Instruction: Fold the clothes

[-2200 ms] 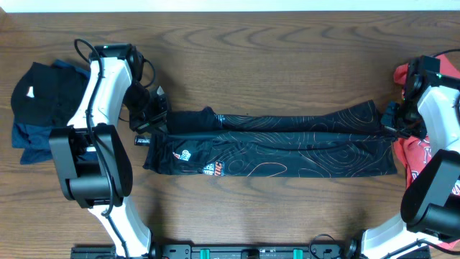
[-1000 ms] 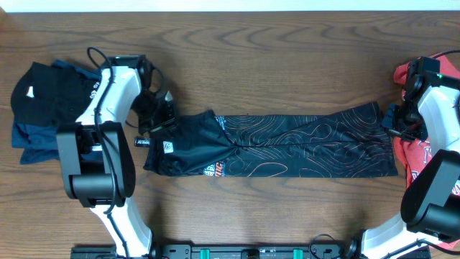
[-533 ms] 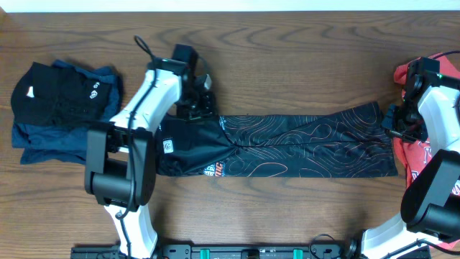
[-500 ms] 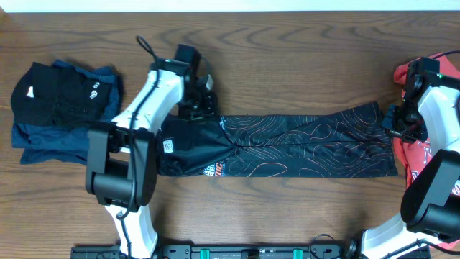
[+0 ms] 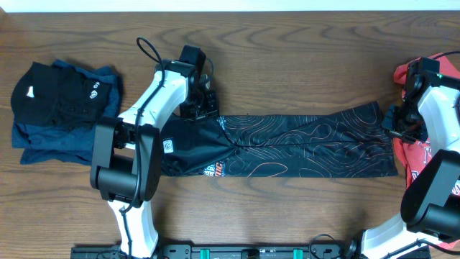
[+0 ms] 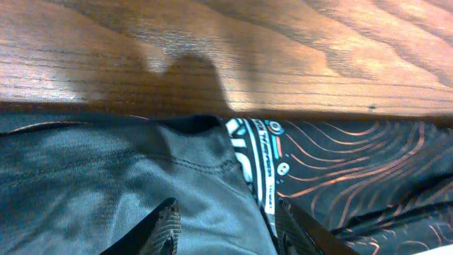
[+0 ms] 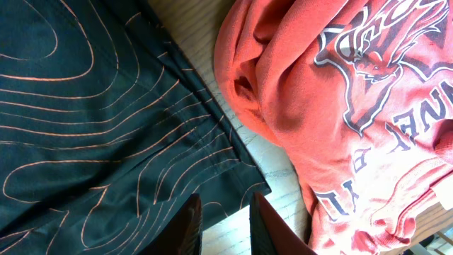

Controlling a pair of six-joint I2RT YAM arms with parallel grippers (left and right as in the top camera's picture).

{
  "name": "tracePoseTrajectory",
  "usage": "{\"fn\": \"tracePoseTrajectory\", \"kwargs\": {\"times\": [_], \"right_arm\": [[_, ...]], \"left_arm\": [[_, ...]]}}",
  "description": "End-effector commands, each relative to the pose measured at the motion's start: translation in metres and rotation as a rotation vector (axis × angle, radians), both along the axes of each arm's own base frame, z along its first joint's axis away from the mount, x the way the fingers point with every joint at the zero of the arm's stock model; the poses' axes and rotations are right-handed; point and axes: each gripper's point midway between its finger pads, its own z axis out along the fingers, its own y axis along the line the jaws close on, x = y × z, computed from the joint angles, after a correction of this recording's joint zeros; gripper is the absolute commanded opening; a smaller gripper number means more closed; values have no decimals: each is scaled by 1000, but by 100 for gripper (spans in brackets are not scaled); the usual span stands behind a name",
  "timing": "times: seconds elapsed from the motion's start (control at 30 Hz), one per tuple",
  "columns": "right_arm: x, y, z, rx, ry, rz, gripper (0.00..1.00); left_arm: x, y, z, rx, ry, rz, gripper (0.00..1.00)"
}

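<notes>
At the black jersey [image 5: 287, 147], left end effector [image 6: 226, 210] and right end effector [image 7: 223, 203] hover parted, empty.

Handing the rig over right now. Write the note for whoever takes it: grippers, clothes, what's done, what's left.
Left gripper: open, over the left end of the black sports jersey with orange contour lines, holding nothing.
Right gripper: narrowly open at the jersey's right hem, nothing visibly gripped.
Jersey: a long band across the wooden table, left end rumpled.
Crumpled red T-shirt with white print: far right, beside the jersey.
Stack of black and navy clothes: far left.
Done: jersey seemingly narrowed lengthwise.
Left: fold it end to end; red T-shirt not folded.
</notes>
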Motion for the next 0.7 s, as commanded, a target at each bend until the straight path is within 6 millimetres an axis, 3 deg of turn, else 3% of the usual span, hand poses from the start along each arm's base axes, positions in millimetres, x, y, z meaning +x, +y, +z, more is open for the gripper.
{"fn": "tracePoseTrajectory", "kwargs": {"times": [0.0,0.13,0.3,0.37,0.53,0.67], "right_arm": [[-2,-4,5,-14,-8,-4,22],[-2,-4,5,-14,-8,-4,22],[-1,-3,5,-14,-8,-4,21],[-1,-3,5,-13,-7,-4,21],[-1,-4,5,-14,-7,-4,21],[-1,-4,5,-14,-9,-4,21]], "left_arm": [[-5,-1,-16,27,39,-1,46],[-9,-7,-22,32,53,-20,37],[-9,-11,-22,30,46,-30,19],[-10,-11,-22,31,47,-30,7],[-21,-7,-19,41,93,-30,6],[-46,-12,3,-10,162,-72,6]]}}
